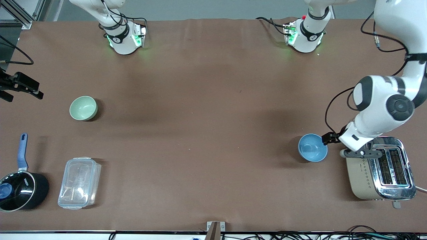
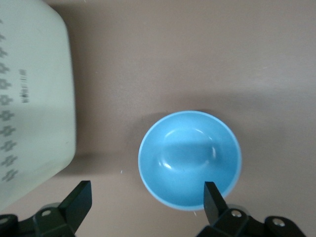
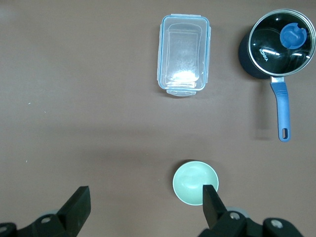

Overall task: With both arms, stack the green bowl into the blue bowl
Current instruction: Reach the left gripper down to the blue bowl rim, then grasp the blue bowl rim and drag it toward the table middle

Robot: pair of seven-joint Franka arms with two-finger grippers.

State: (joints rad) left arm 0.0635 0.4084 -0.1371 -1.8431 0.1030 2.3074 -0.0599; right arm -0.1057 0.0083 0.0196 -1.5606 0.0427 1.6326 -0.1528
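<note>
The pale green bowl (image 1: 83,108) sits upright and empty on the table toward the right arm's end. It also shows in the right wrist view (image 3: 196,182). The blue bowl (image 1: 312,147) sits upright and empty toward the left arm's end, beside the toaster. My left gripper (image 1: 328,139) is open and well above the bowl's rim on the toaster side. In the left wrist view (image 2: 146,202) one finger (image 2: 213,200) is over the blue bowl (image 2: 190,158) and the other is over bare table. My right gripper (image 3: 144,202) is open and empty, high above the table near the green bowl, at the left edge of the front view.
A toaster (image 1: 380,173) stands close beside the blue bowl, under the left arm's wrist. A clear lidded container (image 1: 79,182) and a black saucepan with a blue handle (image 1: 20,190) sit nearer the front camera than the green bowl. My right gripper (image 1: 20,86) juts in at the table's edge.
</note>
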